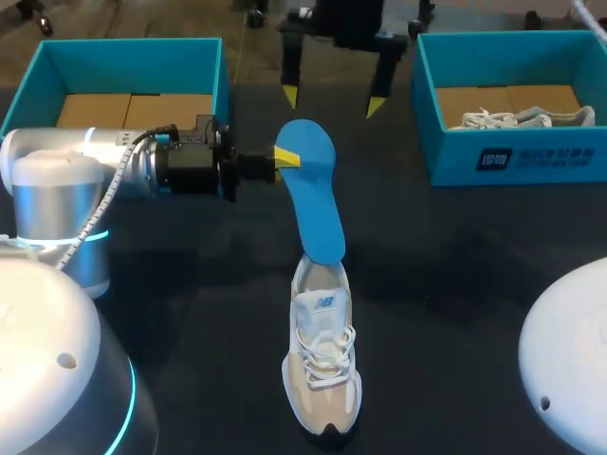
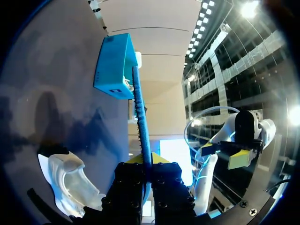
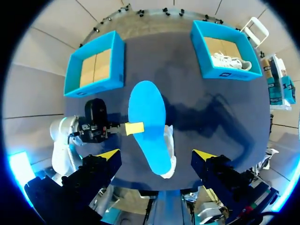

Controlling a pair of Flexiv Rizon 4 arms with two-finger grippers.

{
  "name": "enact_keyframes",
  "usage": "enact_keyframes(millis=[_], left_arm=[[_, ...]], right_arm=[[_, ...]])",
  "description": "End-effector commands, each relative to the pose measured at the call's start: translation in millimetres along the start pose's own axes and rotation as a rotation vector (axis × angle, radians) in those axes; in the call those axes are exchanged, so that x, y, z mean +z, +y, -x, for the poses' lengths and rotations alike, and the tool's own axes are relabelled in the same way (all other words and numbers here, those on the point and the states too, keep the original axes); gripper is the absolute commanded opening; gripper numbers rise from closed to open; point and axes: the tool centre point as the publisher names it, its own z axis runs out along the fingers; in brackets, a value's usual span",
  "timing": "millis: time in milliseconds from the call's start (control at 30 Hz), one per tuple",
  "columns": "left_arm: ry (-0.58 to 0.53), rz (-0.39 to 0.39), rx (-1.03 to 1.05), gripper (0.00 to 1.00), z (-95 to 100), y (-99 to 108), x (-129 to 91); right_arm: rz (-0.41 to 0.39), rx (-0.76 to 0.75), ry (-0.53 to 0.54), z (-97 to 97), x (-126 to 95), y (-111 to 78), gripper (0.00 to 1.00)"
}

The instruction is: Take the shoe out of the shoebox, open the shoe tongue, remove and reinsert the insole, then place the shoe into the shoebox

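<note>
A blue insole (image 1: 313, 185) is held edge-on in my left gripper (image 1: 285, 156), which is shut on its side near the far end. The insole's near end hangs over the heel opening of a white and beige shoe (image 1: 322, 379) standing on the dark table; whether they touch I cannot tell. In the left wrist view the insole (image 2: 140, 117) runs straight out from between the fingers, the shoe (image 2: 70, 183) beside it. My right gripper (image 1: 333, 100) hangs open above the insole's far end. From it, the insole (image 3: 147, 119) and my left gripper (image 3: 133, 128) lie below, covering most of the shoe (image 3: 169, 150).
A teal shoebox (image 1: 213, 66) with a cardboard floor stands at the back left. A second teal shoebox (image 1: 493, 156) at the back right holds another white shoe (image 1: 526, 118). Both boxes show in the right wrist view (image 3: 117, 61) (image 3: 201, 51).
</note>
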Motion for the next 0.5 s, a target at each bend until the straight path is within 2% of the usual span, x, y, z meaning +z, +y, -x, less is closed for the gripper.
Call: enact_keyframes(millis=[33,200,300,433,500], left_arm=[[0.0,0.001,0.0,0.0,0.2,0,0],[0.0,0.001,0.0,0.0,0.2,0,0],[0.0,0.001,0.0,0.0,0.2,0,0],[0.0,0.001,0.0,0.0,0.2,0,0],[0.0,0.001,0.0,0.0,0.2,0,0]], right_arm=[[-0.006,-0.014,-0.131,-8.2,7,6.1,1.0],[0.05,-0.002,-0.043,-7.1,6,0.2,1.0],[0.09,0.042,0.041,0.3,2,-1.1,1.0],[0.07,0.161,0.173,19.4,5,7.4,1.0],[0.08,0.139,0.243,23.8,6,9.0,1.0]])
